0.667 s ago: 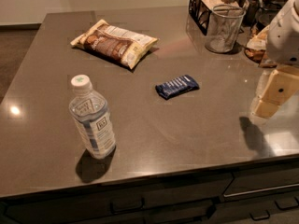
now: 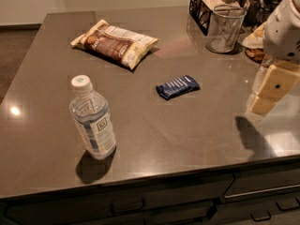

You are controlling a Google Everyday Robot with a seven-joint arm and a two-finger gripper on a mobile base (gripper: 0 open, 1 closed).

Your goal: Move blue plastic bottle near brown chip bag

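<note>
The blue plastic bottle (image 2: 91,118) stands upright near the front left of the dark countertop, clear with a white cap and a pale blue-and-white label. The brown chip bag (image 2: 114,43) lies flat at the back left, well behind the bottle. My gripper (image 2: 266,90) hangs over the right side of the counter, cream-coloured fingers pointing down, far to the right of the bottle and holding nothing I can see.
A dark blue snack bar wrapper (image 2: 177,86) lies mid-counter between bottle and gripper. A wire mesh cup (image 2: 225,28) and a black wire basket (image 2: 206,6) stand at the back right. Drawers run below the counter's front edge (image 2: 154,175).
The gripper has shifted slightly; the bottle, chip bag and wrapper stay where they were.
</note>
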